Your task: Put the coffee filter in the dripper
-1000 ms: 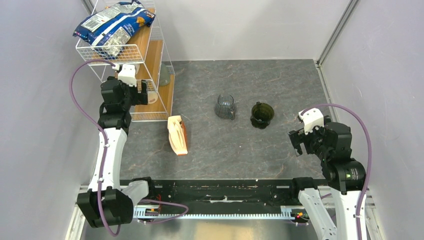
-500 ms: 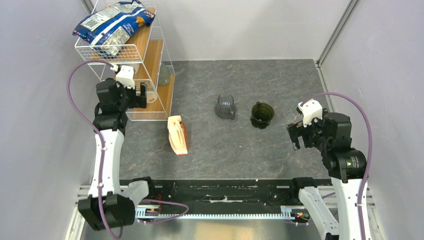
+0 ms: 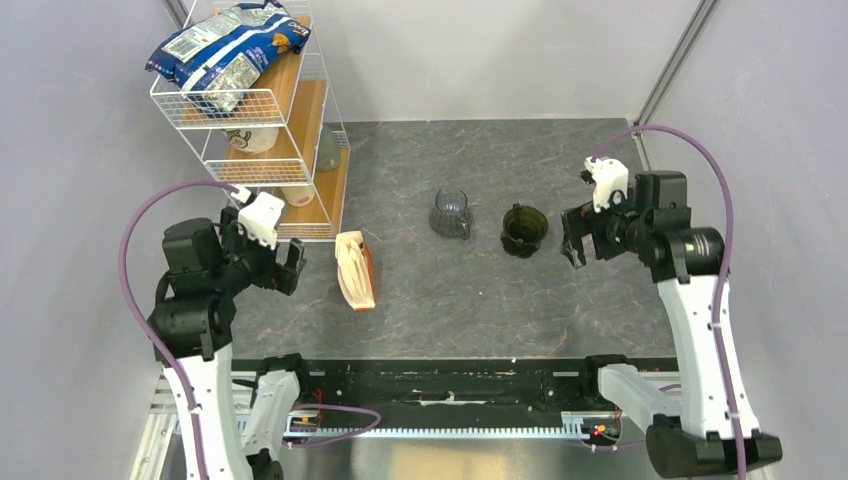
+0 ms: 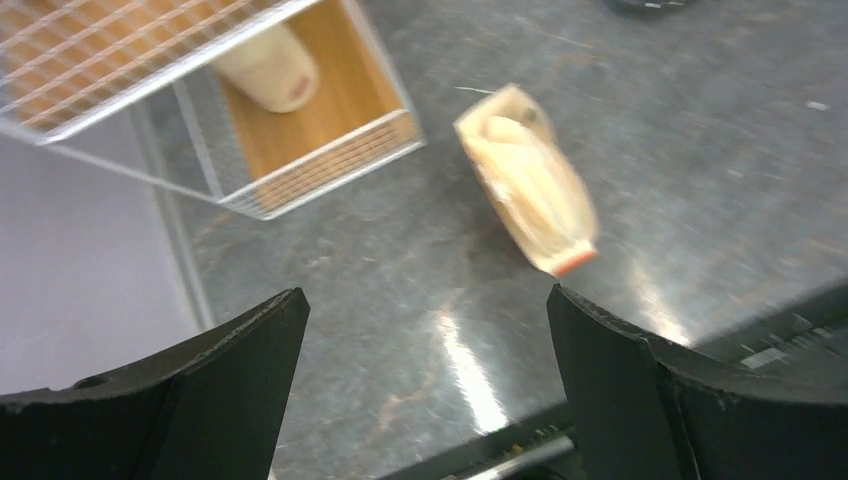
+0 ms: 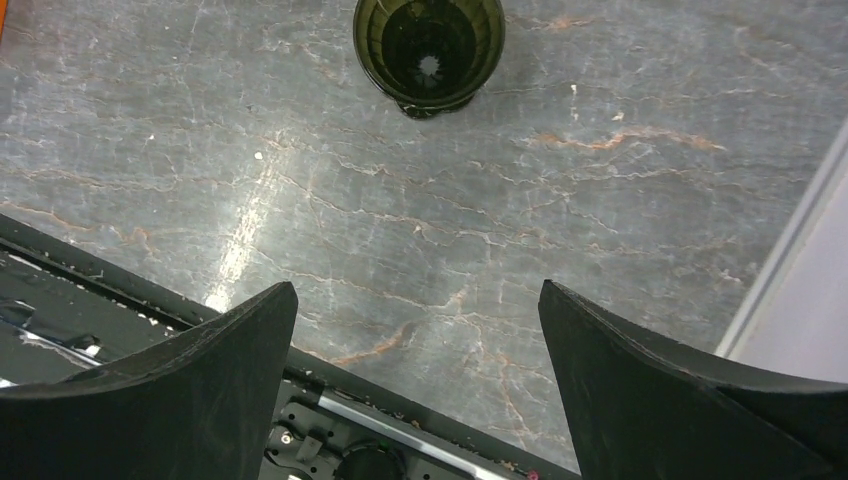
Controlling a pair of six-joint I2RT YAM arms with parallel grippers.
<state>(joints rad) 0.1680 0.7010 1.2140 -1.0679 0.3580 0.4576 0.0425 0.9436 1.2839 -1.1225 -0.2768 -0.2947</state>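
Note:
The dark olive-green dripper [image 3: 524, 230] stands upright and empty at the table's middle right; it also shows at the top of the right wrist view [image 5: 430, 50]. No loose white coffee filter is in view. The tan, orange-edged packet of filters [image 3: 355, 270] lies left of centre and shows in the left wrist view [image 4: 528, 180]. My left gripper [image 3: 291, 266] is open and empty, just left of the packet and above the table [image 4: 425, 300]. My right gripper [image 3: 571, 240] is open and empty, just right of the dripper [image 5: 418, 290].
A clear greyish glass cup [image 3: 451, 214] stands just left of the dripper. A white wire shelf rack [image 3: 262, 105] stands at the back left with a blue coffee bag [image 3: 225, 45] on top and a pale cup [image 4: 270, 70] on its lower shelf. Grey walls enclose the table.
My left arm has pulled back from the shelf rack toward the near edge, ending beside the packet. My right arm has swung forward and left toward the dripper. Both grippers stay open.

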